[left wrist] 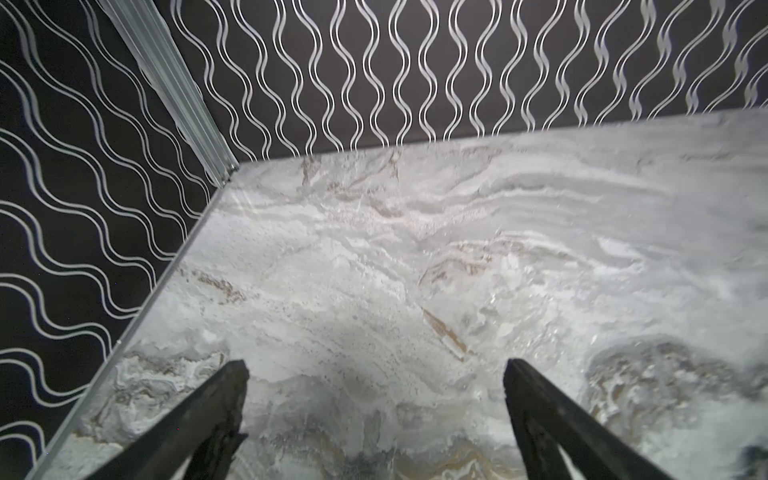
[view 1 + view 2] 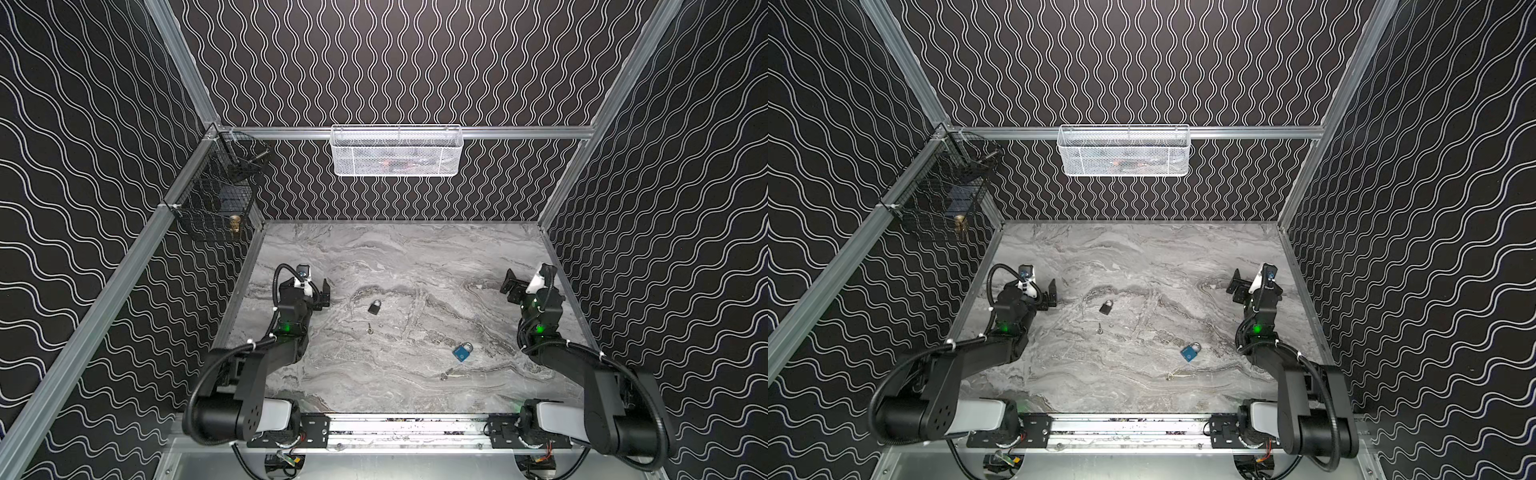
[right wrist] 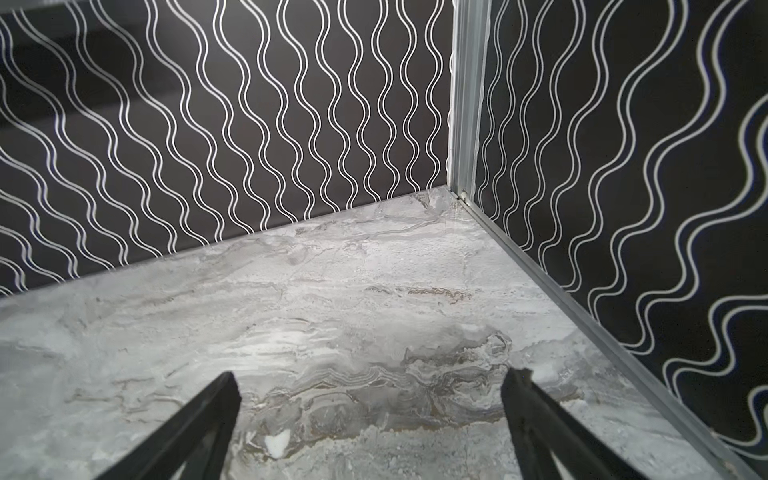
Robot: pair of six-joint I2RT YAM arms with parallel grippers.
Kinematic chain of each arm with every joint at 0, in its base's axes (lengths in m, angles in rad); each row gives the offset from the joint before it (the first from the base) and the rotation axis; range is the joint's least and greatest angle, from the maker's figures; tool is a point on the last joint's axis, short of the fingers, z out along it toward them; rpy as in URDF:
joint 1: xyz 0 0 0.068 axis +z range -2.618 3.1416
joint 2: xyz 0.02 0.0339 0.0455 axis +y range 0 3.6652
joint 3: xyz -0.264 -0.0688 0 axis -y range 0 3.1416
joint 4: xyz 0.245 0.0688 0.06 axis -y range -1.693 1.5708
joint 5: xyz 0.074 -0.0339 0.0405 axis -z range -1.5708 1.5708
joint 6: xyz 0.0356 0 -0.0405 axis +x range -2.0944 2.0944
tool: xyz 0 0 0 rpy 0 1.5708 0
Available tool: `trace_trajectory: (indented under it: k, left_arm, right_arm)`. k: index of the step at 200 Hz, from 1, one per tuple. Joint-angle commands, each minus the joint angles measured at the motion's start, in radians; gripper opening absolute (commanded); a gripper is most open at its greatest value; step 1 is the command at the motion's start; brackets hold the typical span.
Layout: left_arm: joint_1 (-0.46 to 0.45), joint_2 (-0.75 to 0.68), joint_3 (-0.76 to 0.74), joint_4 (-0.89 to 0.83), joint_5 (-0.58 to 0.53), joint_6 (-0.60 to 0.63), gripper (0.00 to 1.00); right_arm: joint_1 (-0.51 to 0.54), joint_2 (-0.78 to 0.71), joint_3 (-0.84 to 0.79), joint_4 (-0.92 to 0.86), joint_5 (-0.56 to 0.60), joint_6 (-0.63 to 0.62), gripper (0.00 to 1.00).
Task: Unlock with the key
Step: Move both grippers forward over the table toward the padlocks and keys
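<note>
Marble counter point(image 2: 415, 257): both hands wide and empty

Nearest the front, a second key point(image 2: 444, 376) and a blue padlock point(image 2: 462, 352) are seen, right of the black padlock point(image 2: 375, 307). A small key point(image 2: 369, 330) lies just in front of that padlock, apart. The left hand point(image 2: 323, 296) is set nearer it than the right hand point(image 2: 510, 286). Key axes are too small to be read; neither wrist view shows them.

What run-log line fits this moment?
left fingers: open, empty | right fingers: open, empty | black padlock, blue padlock, two keys: on table, untouched
</note>
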Motion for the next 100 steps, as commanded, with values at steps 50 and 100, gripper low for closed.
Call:
trace_trajectory:
  k: [50, 100]
  left_arm:
    - [0.005, -0.34, 0.103, -0.468, -0.004, -0.407, 0.99]
    - [0.011, -0.405, 0.146, -0.667, 0.094, -0.599, 0.99]
  right_arm:
    - [-0.004, -0.23, 0.093, -0.477, -0.063, 0.418, 0.99]
    - [-0.007, -0.321, 0.088, -0.715, -0.188, 0.539, 0.99]
